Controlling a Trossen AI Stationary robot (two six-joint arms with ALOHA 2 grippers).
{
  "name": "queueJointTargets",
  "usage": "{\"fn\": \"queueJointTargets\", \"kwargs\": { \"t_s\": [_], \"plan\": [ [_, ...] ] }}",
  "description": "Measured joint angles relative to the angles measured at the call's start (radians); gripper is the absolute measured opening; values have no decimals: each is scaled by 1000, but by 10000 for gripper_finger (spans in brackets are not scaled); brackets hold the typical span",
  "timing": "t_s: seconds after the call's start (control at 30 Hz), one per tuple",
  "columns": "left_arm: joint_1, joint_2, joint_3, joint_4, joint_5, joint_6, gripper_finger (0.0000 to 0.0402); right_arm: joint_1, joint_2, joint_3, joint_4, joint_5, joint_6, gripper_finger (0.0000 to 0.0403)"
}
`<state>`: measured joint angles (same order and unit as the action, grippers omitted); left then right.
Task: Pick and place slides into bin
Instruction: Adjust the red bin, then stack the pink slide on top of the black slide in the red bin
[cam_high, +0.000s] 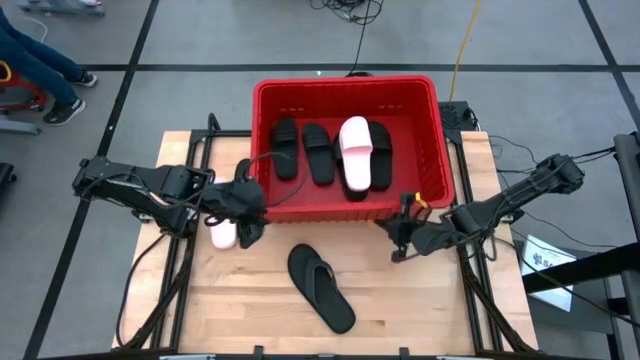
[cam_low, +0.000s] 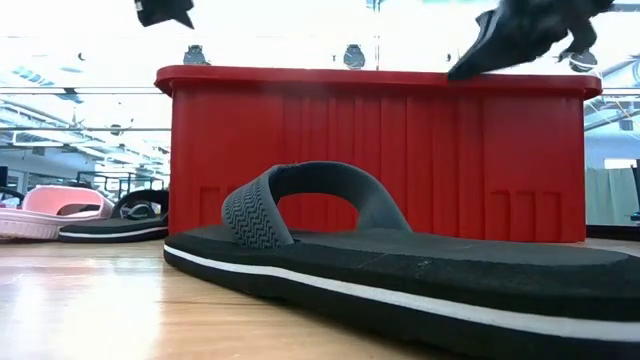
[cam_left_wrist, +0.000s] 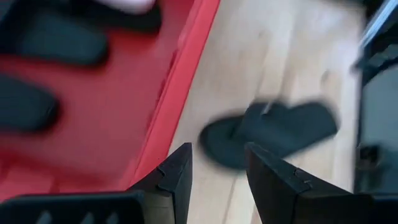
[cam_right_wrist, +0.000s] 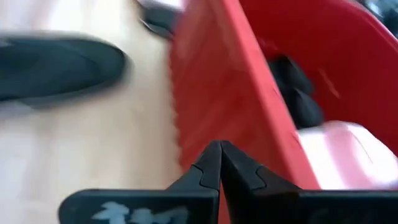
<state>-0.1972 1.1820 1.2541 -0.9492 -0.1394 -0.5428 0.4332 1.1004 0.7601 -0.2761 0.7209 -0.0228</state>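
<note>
Black rubber, thong strap: one slide (cam_high: 321, 288) lies alone on the bare wooden table (cam_high: 440, 310), in front of the red bin (cam_high: 348, 205), and that is the piece my next move turns on. Its long axis runs diagonally, one end toward the bin's front wall and my left side, the other toward the table's near edge and my right. My right gripper (cam_high: 398, 238) hangs just off the bin's front right corner, fingers pressed together, holding nothing. My left gripper (cam_high: 247, 213) sits at the bin's front left corner, fingers spread and empty, above a pale pink slide (cam_high: 222, 236) that lies beside the bin with a dark one next to it in the low view. The lone black slide lies between the two grippers, toward the table's near edge from both; the gap looks about even, so I judge neither arm clearly nearer. From the left wrist view it shows (cam_left_wrist: 268, 132) ahead, just beyond my spread fingers (cam_left_wrist: 177, 174). Five slides already lie in the bin, four black and one pale (cam_high: 354, 150). For the right arm to take it, the fingers would have to open first.
</note>
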Motion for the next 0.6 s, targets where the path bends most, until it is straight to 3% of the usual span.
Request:
{"fn": "queueJointTargets", "kwargs": {
  "t_s": [0.13, 0.33, 0.6],
  "plan": [
    [-46, -2, 0, -232, -5, -54, 141, 27, -48, 0, 72, -85, -23, 1],
    [-155, 2, -29, -521, -103, -195, 141, 60, -115, 0, 82, -94, -16, 1],
    [-272, 1, -166, -576, -200, -333, 141, 67, -192, 0, 84, -95, 3, 1]
  ]
}}
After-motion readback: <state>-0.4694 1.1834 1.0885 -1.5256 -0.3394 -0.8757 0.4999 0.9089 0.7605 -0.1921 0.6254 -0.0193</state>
